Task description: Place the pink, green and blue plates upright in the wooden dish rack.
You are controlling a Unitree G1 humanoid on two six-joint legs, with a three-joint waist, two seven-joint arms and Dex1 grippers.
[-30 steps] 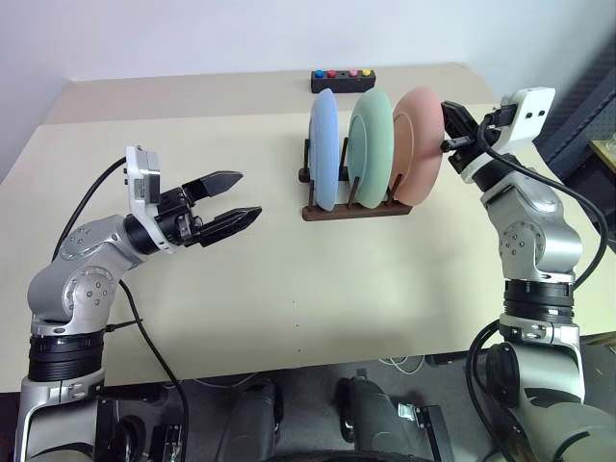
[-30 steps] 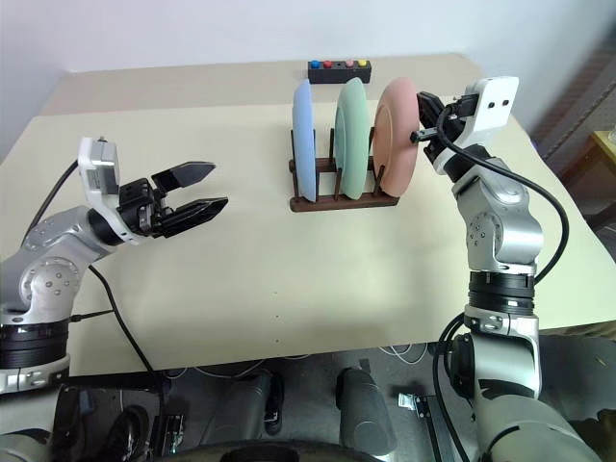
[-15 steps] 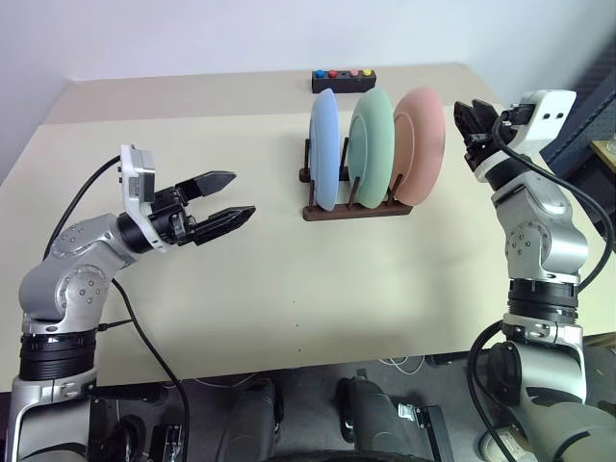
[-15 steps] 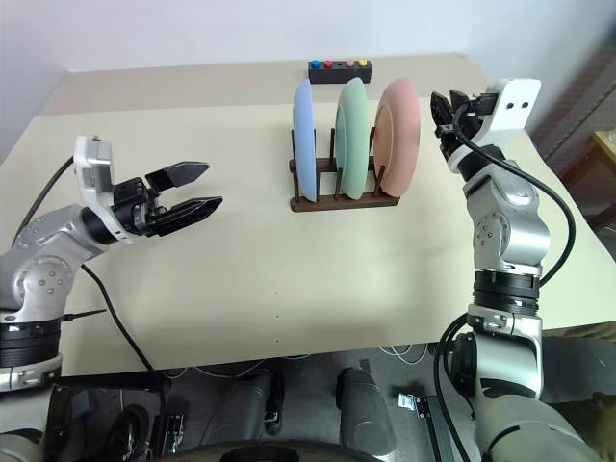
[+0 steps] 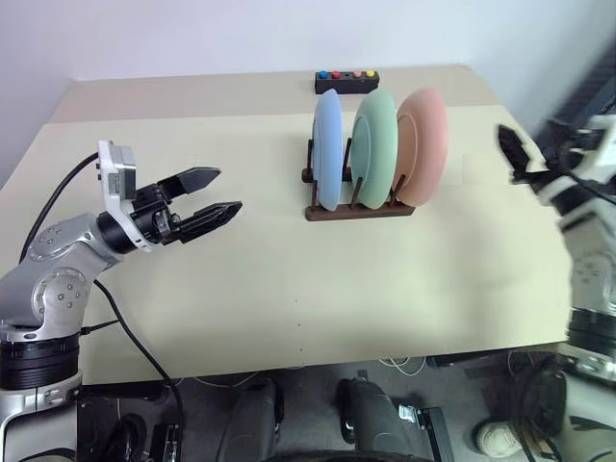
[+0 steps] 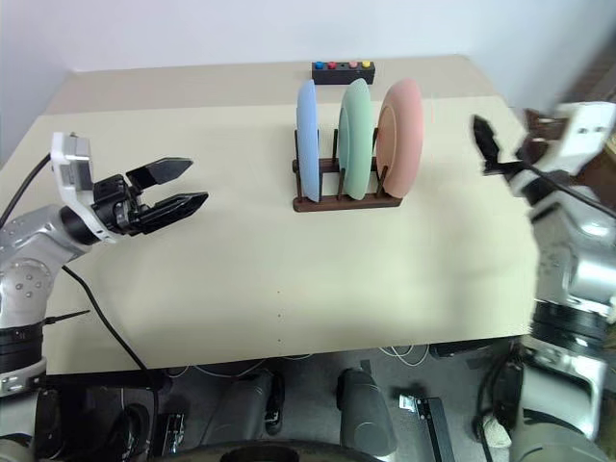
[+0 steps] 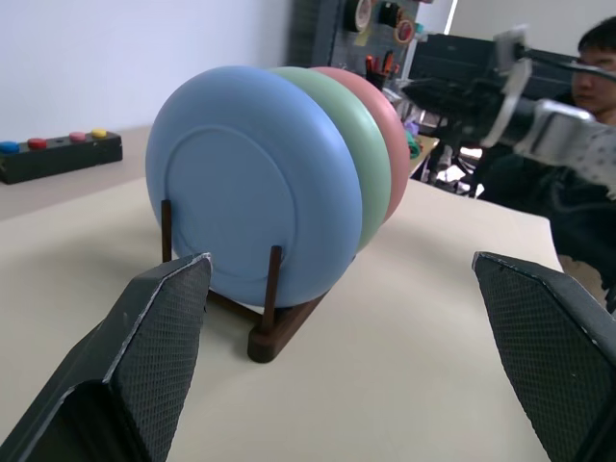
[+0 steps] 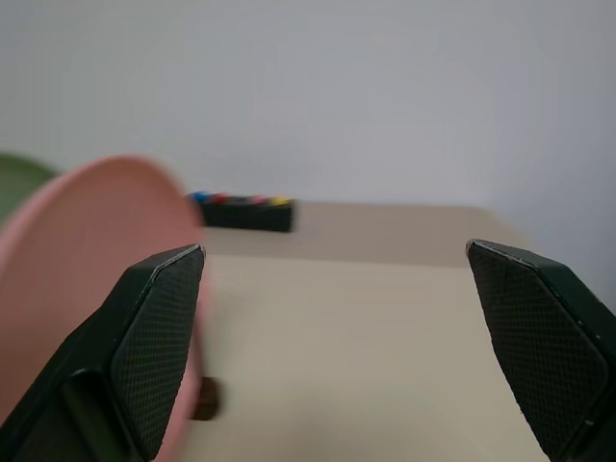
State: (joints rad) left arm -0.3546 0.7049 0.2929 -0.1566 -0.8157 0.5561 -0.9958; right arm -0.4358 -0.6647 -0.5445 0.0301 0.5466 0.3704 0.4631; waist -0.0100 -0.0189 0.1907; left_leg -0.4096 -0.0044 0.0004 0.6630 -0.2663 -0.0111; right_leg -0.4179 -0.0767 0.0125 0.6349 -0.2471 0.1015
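Left eye view: blue plate (image 5: pixel 326 150), green plate (image 5: pixel 374 147) and pink plate (image 5: pixel 423 146) stand upright in the rack (image 5: pixel 357 209) at twelve o'clock, both grippers, left (image 5: pixel 214 199) at nine, right (image 8: pixel 337 337) at three, gaping wide, empty.

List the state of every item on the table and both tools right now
Blue plate: upright in rack.
Green plate: upright in rack.
Pink plate: upright in rack.
Wooden dish rack: holds all three plates.
Button box: untouched behind the rack.
Left tool: open, empty.
Right tool: open, empty.
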